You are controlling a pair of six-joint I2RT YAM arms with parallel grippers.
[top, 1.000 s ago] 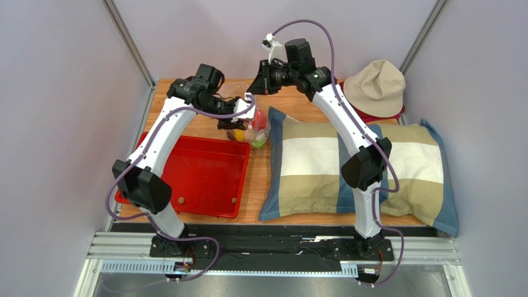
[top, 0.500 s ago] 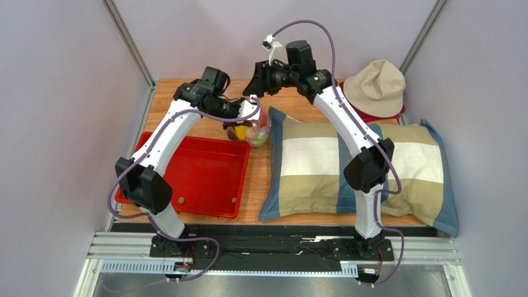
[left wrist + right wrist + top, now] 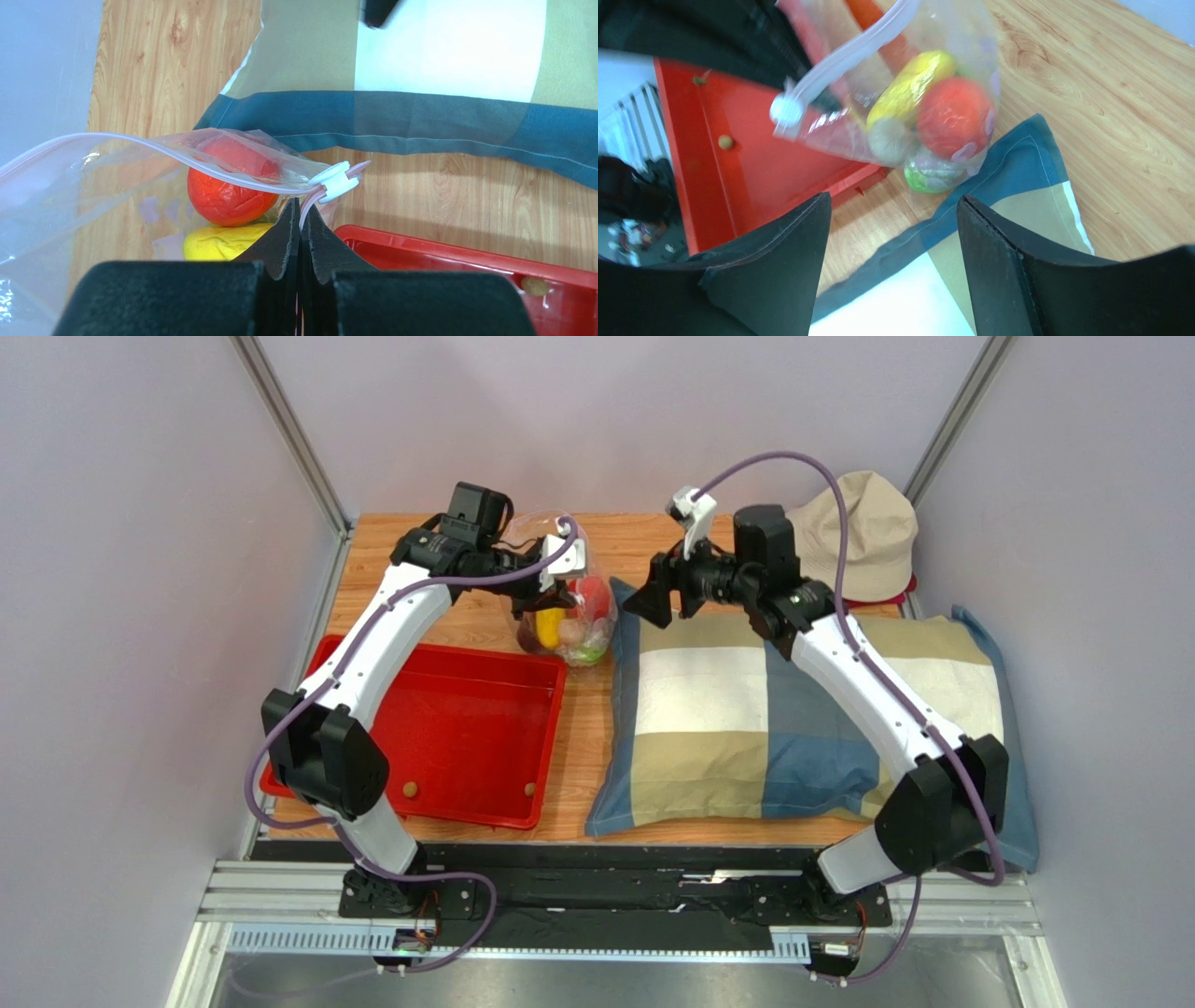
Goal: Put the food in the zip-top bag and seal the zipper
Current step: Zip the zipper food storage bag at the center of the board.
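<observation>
Left tool [image 3: 300, 208] clenched on bag [image 3: 84, 189] by its zipper [image 3: 210, 168]; right tool [image 3: 892, 204] released, empty. The thin pinch could slip, dropping the bag and spilling food [image 3: 952, 115]

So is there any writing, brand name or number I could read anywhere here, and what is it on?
None can be read in any view. The zip-top bag, red tray, pillow, hat, left arm and right arm show no words, labels or numbers.
</observation>
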